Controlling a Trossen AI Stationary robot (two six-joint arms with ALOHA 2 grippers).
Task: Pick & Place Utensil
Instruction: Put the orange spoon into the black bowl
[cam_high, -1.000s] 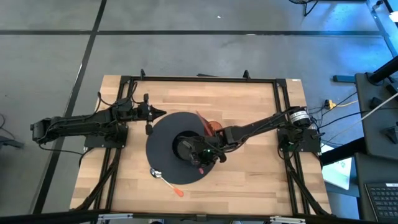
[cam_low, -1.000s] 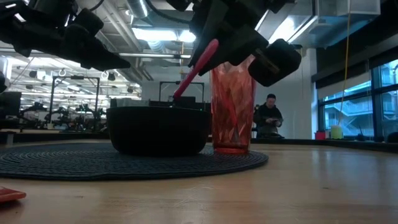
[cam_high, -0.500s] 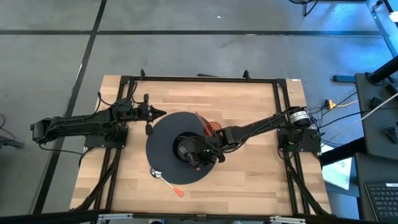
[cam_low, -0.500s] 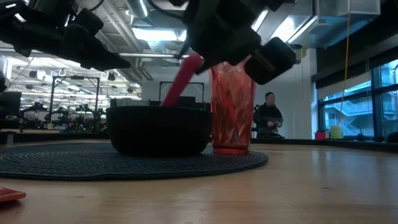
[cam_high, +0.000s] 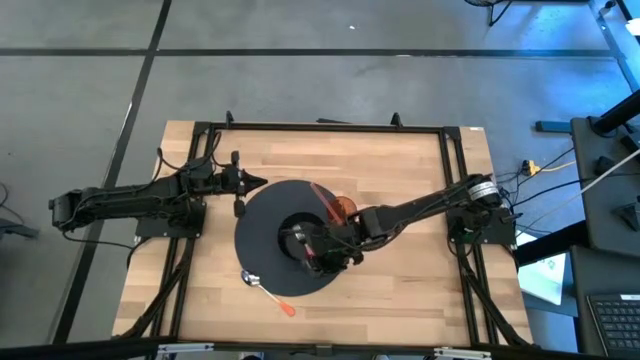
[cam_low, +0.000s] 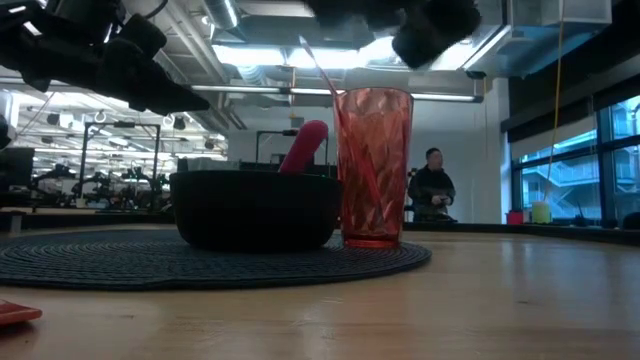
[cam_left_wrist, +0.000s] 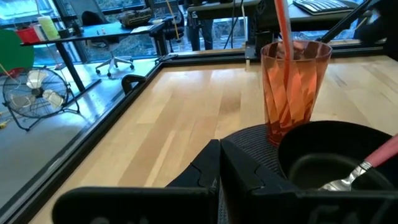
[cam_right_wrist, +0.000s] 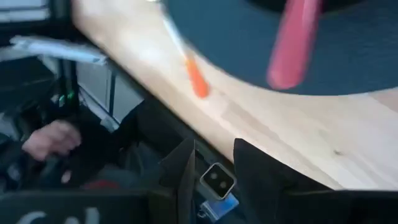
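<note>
A pink-handled utensil (cam_low: 302, 148) stands in the black bowl (cam_low: 255, 208). Its metal head (cam_left_wrist: 339, 183) lies on the bowl's bottom and its handle (cam_left_wrist: 382, 152) leans on the rim. The bowl sits on a round black mat (cam_high: 262, 215). My right gripper (cam_right_wrist: 214, 165) hangs open above the bowl (cam_high: 297, 240), with nothing between its fingers. An orange-handled spoon (cam_high: 268, 292) lies on the wood by the mat's near edge. My left gripper (cam_high: 245, 182) waits shut at the mat's left edge, off the table.
A red faceted cup (cam_low: 374, 165) with a straw (cam_low: 320, 65) stands on the mat right beside the bowl, on its far right side. Bare wood lies right of and beyond the mat. A person (cam_low: 432, 190) stands far off in the room behind.
My right gripper has lowered the pink-handled utensil into the bowl, let go of it and risen, shifting slightly toward the table's near side. The utensil now stays behind on its own, handle leaning on the bowl's rim.
</note>
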